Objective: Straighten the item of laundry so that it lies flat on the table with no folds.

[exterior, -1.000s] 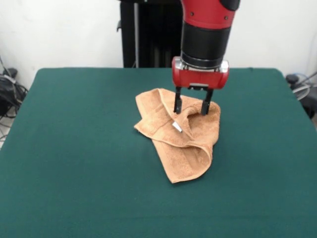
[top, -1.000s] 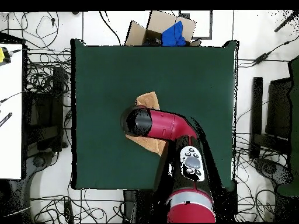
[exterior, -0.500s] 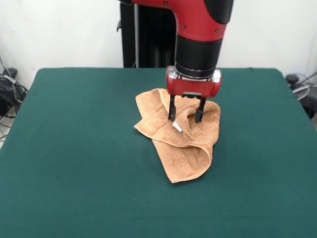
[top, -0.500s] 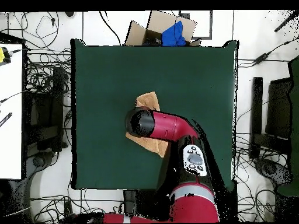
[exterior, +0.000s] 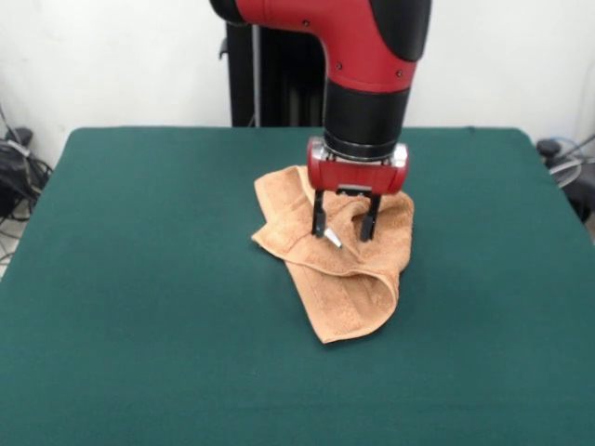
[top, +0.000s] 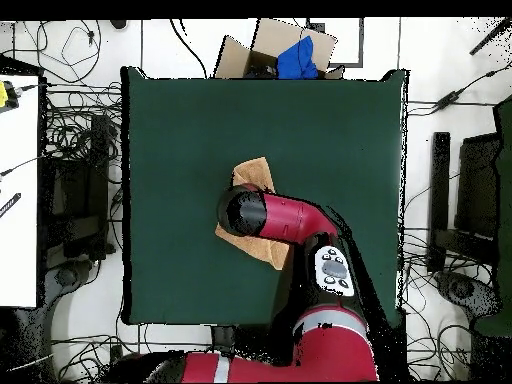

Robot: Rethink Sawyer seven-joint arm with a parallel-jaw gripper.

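The light orange-tan towel [exterior: 353,269] lies crumpled and folded over itself near the middle of the dark green table [exterior: 139,307]. A small white tag [exterior: 332,239] shows on a fold. My gripper [exterior: 343,227] hangs straight down over the towel's middle, open, one finger on each side of a raised fold, with its tips a little above the cloth. In the overhead view the arm [top: 285,218] covers most of the towel [top: 254,173]; only its far corner and a near edge show, and the gripper is hidden.
A cardboard box with a blue cloth [top: 295,55] sits past the table's far edge in the overhead view. Cables and equipment [top: 75,180] lie on the floor around the table. A white desk [top: 18,190] stands at the left.
The gripper has come down and shifted slightly left in the front view, but is still above the towel. The towel has not moved.
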